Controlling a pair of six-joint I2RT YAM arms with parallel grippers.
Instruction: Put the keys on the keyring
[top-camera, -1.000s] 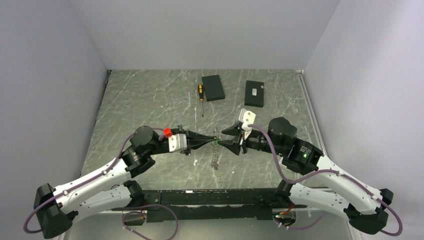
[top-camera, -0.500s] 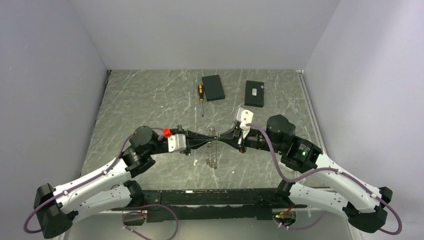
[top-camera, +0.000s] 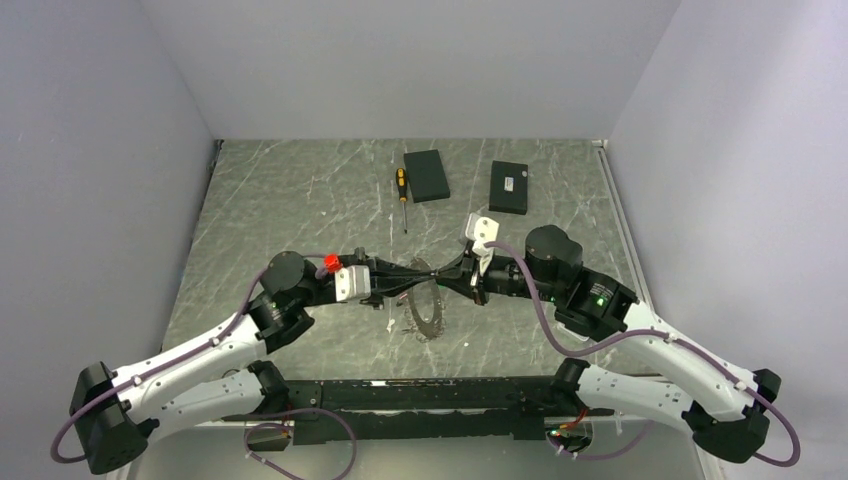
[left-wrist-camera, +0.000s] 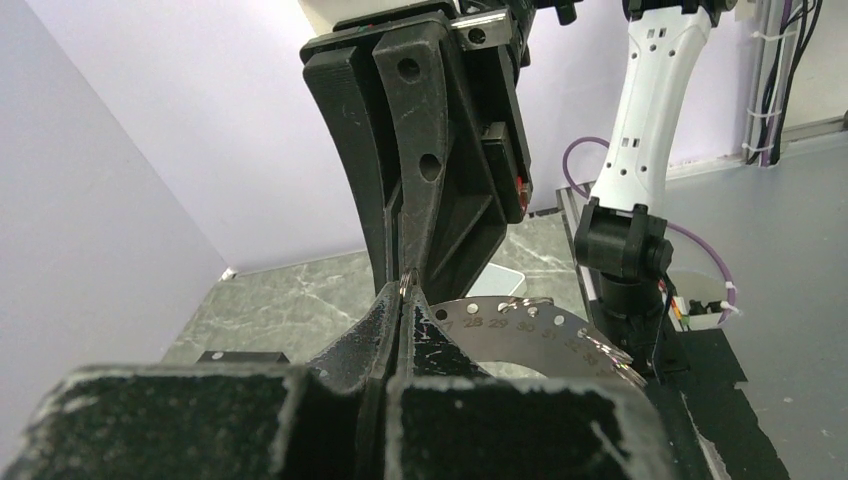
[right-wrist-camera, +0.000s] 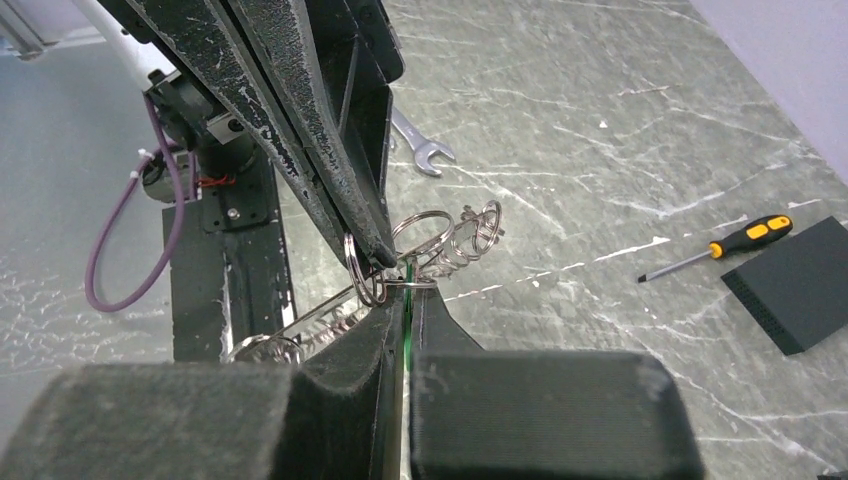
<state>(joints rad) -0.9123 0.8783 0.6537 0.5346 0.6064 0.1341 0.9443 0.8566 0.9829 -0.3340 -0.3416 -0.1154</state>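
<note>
1. Top view: the left gripper (top-camera: 418, 272) and the right gripper (top-camera: 448, 275) meet tip to tip at mid-frame. The keyring (top-camera: 424, 308) hangs just below them, with small wire rings spread along it.
2. Left wrist view: the left fingers (left-wrist-camera: 385, 325) at lower centre are pressed together, pinching a thin loop of the keyring. The right gripper's narrow tips come down onto the same spot. The numbered keyring curves off to the lower right.
3. Right wrist view: only a slit shows between the right fingers (right-wrist-camera: 365, 350), which are apparently clamped on the wire loops (right-wrist-camera: 428, 232) at centre.
4. The step is probably working a small wire ring on the keyring. The next move calls for the right gripper to open with the left pinch firm.
</note>
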